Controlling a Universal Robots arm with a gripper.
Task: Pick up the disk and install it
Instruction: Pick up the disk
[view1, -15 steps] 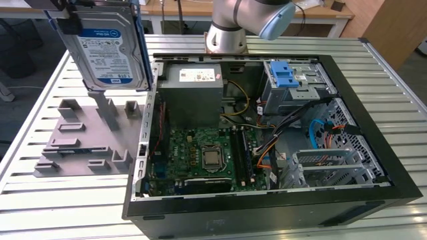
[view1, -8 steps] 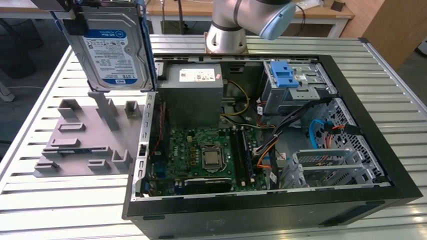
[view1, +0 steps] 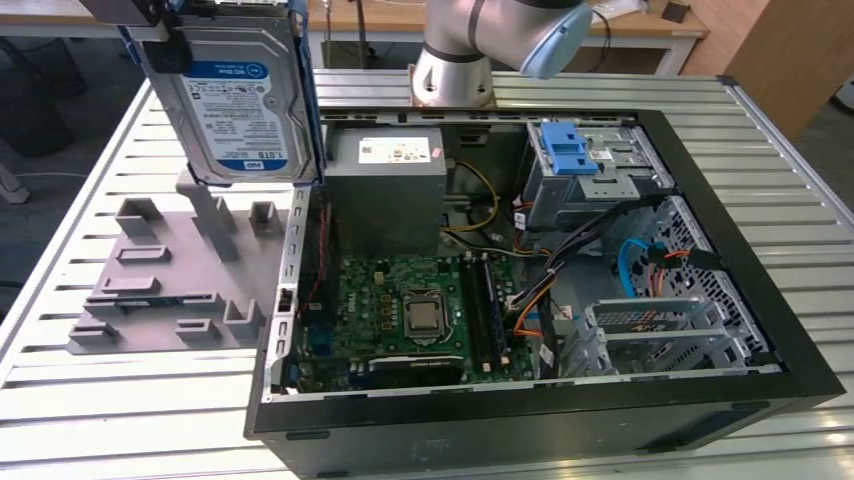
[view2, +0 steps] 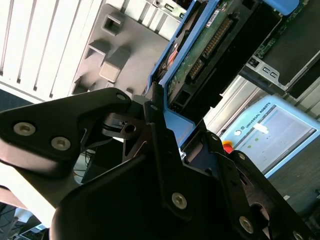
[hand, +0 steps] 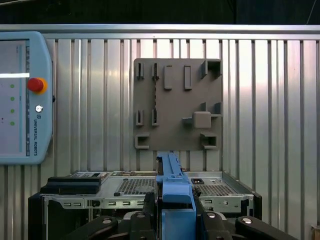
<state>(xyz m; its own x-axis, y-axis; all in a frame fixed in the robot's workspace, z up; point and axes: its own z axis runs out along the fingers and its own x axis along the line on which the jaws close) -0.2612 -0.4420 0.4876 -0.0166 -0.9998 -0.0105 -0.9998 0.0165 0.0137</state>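
Observation:
The disk, silver-grey with a blue-and-white label and blue side rails, hangs upright in the air at the exterior view's upper left, above the grey fixture plate. My gripper is shut on its upper end. In the first wrist view the disk shows edge-on as a blue rail between the black fingers of my gripper. Its green circuit-board side shows in the second wrist view, clamped by my gripper.
The open computer case lies on the slatted metal table, to the exterior view's right of the disk. Inside are the grey power-supply box, the motherboard and a silver cage with a blue latch. A teach pendant lies at the first wrist view's left.

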